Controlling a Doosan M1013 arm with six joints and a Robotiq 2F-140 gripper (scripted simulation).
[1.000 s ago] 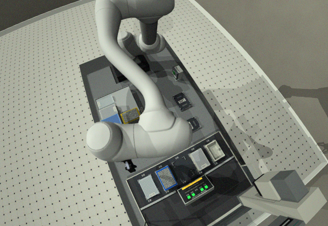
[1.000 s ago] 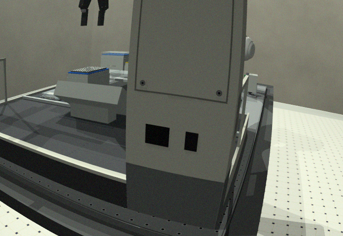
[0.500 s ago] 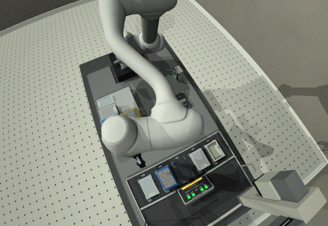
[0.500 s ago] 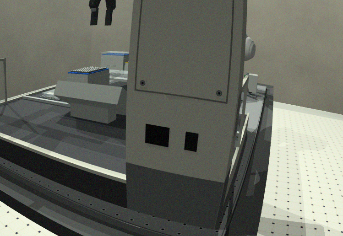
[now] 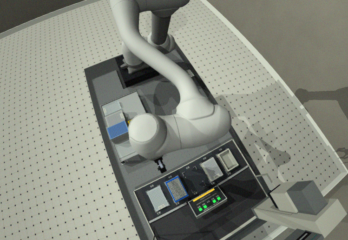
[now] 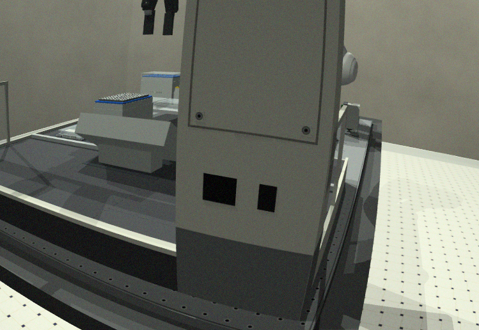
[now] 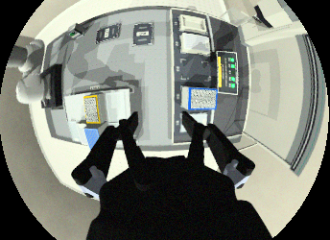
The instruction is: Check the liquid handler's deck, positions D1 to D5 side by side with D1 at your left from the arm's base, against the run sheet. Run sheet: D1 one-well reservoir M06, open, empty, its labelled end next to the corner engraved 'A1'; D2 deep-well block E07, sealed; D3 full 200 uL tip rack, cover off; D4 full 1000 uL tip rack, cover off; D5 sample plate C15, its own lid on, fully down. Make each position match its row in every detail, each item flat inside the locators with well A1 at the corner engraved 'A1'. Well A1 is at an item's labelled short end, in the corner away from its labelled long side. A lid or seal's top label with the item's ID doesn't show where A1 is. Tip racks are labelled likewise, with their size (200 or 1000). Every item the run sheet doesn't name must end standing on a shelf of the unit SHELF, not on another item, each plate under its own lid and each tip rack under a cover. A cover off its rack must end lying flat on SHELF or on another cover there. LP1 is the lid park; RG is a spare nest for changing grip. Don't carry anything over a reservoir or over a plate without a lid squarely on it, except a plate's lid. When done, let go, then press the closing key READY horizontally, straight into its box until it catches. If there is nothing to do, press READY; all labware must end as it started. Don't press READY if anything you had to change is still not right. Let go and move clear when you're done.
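Observation:
My gripper (image 5: 160,165) (image 6: 157,23) (image 7: 159,117) is open and empty. It hangs high above the bench between the shelf unit and the deck. On the deck (image 5: 238,172), from right to left in the top view, stand an open reservoir (image 5: 227,160) (image 7: 192,23), a sealed block (image 5: 211,169) (image 7: 195,45), an empty position with bare locators (image 5: 193,177), a blue-rimmed uncovered tip rack (image 5: 176,188) (image 6: 123,98) (image 7: 203,100) and a lidded plate (image 5: 157,197). A yellow-rimmed tip rack (image 7: 91,108) stands on the shelf unit; the arm hides most of it in the top view.
The shelf unit (image 5: 136,103) also holds two pale items (image 5: 111,107) (image 5: 114,118) and a blue-topped one (image 5: 117,130) (image 6: 160,83). A status panel (image 5: 206,201) with green lights sits in front of the deck. A grey tower (image 6: 255,155) blocks much of the exterior view. Two dark nests (image 7: 107,34) (image 7: 142,34) show in the wrist view.

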